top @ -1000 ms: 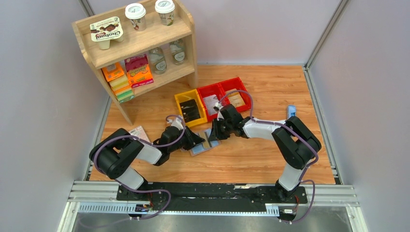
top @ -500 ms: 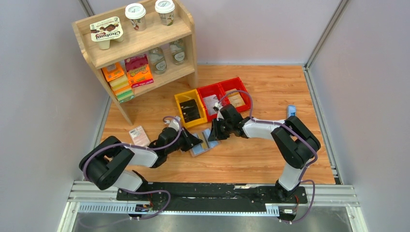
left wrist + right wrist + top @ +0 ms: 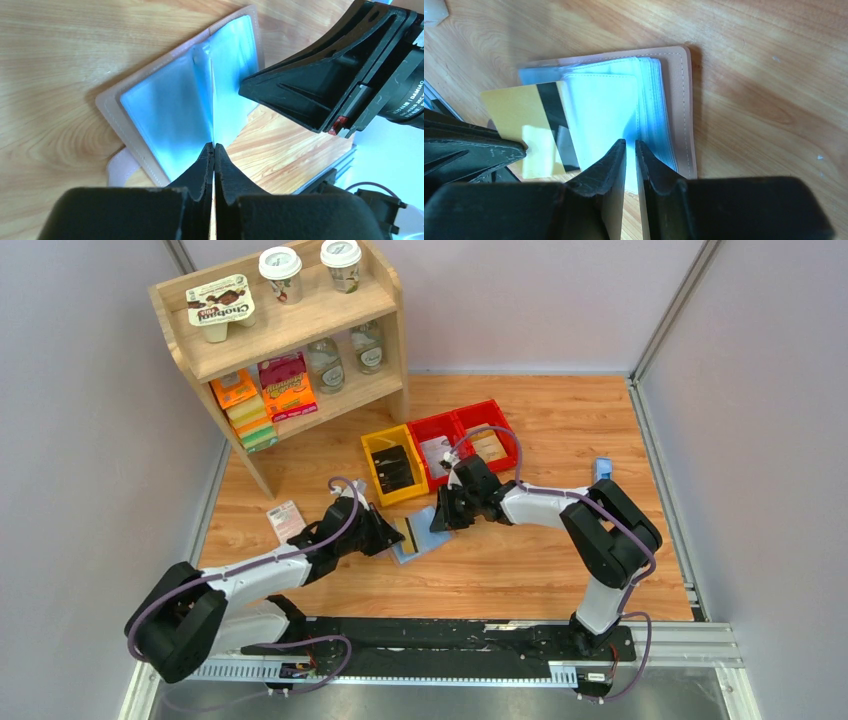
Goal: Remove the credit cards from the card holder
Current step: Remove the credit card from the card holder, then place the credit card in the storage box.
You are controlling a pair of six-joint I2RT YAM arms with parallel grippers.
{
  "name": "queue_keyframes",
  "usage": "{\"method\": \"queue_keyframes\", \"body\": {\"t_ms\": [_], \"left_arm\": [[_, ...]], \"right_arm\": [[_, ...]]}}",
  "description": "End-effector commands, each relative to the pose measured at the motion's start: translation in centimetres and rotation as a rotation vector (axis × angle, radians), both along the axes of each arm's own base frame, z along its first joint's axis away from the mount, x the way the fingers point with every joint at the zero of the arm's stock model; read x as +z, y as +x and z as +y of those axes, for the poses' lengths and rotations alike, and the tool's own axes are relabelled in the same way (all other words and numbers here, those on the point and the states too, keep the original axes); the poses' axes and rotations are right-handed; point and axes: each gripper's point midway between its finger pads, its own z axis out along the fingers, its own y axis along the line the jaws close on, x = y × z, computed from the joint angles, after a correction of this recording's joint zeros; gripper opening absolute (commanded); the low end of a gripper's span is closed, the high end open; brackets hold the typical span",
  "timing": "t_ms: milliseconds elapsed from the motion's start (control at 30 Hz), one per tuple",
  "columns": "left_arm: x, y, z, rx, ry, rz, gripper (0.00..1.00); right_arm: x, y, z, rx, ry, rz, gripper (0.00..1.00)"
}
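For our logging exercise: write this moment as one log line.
left gripper: shut on credit card, partly out | right gripper: part open at card holder

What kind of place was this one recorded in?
Probably a robot test cell staged as a small shop: plain grey partition walls, a wooden shelf of cups and packets, coloured bins on the table.

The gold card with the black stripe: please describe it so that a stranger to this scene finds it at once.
On the wooden table, just nearer than the yellow plastic bin, a brown card holder with pale blue sleeves lies open. The gold card sticks out toward the left arm, pinched by the left gripper; only it bears a black stripe.
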Motion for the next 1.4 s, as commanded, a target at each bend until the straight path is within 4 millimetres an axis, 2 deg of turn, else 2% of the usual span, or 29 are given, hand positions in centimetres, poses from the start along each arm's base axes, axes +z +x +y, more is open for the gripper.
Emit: {"method": "queue_keyframes", "body": {"t_ms": [0, 33, 67, 167, 233, 267, 300, 333, 467, 533, 567, 667, 767, 900, 1000, 1100, 1233, 1367], "left_arm": [[0.9, -0.6, 1.7, -0.040, 0.145, -0.025, 0.01], [0.4, -1.0, 2.4, -0.060, 0.191, -0.020, 0.01], [1.1, -0.8, 2.4, -0.065, 0.192, -0.042, 0.00], [1.4, -1.3, 3.3, -0.112, 0.257, -0.072, 0.00], [2.4, -1.3, 3.6, -0.147, 0.290, -0.116, 0.00], [3.5, -1.2, 3.6, -0.153, 0.289, -0.149, 0.00], [3.6, -1.4, 4.1, -0.183, 0.333, -0.165, 0.00], [5.0, -0.9, 4.4, -0.175, 0.345, -0.212, 0.00], [8.7, 0.1, 5.9, -0.222, 0.477, -0.387, 0.00], [10.2, 0.5, 6.7, -0.234, 0.534, -0.449, 0.00], [11.6, 0.9, 6.7, -0.229, 0.540, -0.488, 0.00], [13.7, 1.5, 7.3, -0.256, 0.616, -0.571, 0.00], [15.9, 2.2, 7.5, -0.251, 0.669, -0.650, 0.00], [17.8, 3.0, 7.7, -0.265, 0.754, -0.748, 0.00], [19.2, 3.5, 7.1, -0.263, 0.770, -0.818, 0.00], [20.2, 3.9, 6.3, -0.276, 0.782, -0.885, 0.00], [20.8, 4.2, 5.3, -0.293, 0.801, -0.937, 0.00], [21.1, 4.2, 4.2, -0.314, 0.813, -0.973, 0.00]], "right_arm": [[-2.4, 0.1, -1.7, -0.022, -0.119, 0.015, 0.22], [-2.2, 0.1, -1.6, -0.022, -0.115, 0.015, 0.22], [-1.9, 0.2, -1.5, -0.022, -0.113, 0.011, 0.22], [-1.1, 0.5, -1.2, -0.025, -0.101, 0.009, 0.24], [-0.3, 0.8, -0.9, -0.029, -0.092, -0.002, 0.25], [0.4, 1.0, -0.8, -0.034, -0.083, -0.008, 0.25], [1.1, 1.2, -0.7, -0.041, -0.072, -0.021, 0.25], [2.0, 1.5, -0.5, -0.048, -0.060, -0.034, 0.26], [6.9, 2.7, 0.1, -0.092, 0.001, -0.099, 0.36], [9.5, 3.3, 0.1, -0.131, 0.024, -0.131, 0.45], [10.9, 3.5, 0.0, -0.151, 0.033, -0.146, 0.51], [15.1, 4.1, -0.5, -0.222, 0.068, -0.188, 0.66], [18.9, 4.0, -0.8, -0.313, 0.146, -0.195, 0.76], [23.8, 3.2, -0.2, -0.400, 0.290, -0.210, 0.86], [25.7, 2.5, 0.9, -0.438, 0.343, -0.199, 0.88], [26.8, 3.0, 1.3, -0.512, 0.332, -0.233, 0.90], [27.8, 2.9, 2.6, -0.541, 0.318, -0.249, 0.92], [28.0, 3.1, 3.8, -0.559, 0.321, -0.214, 0.93]]}}
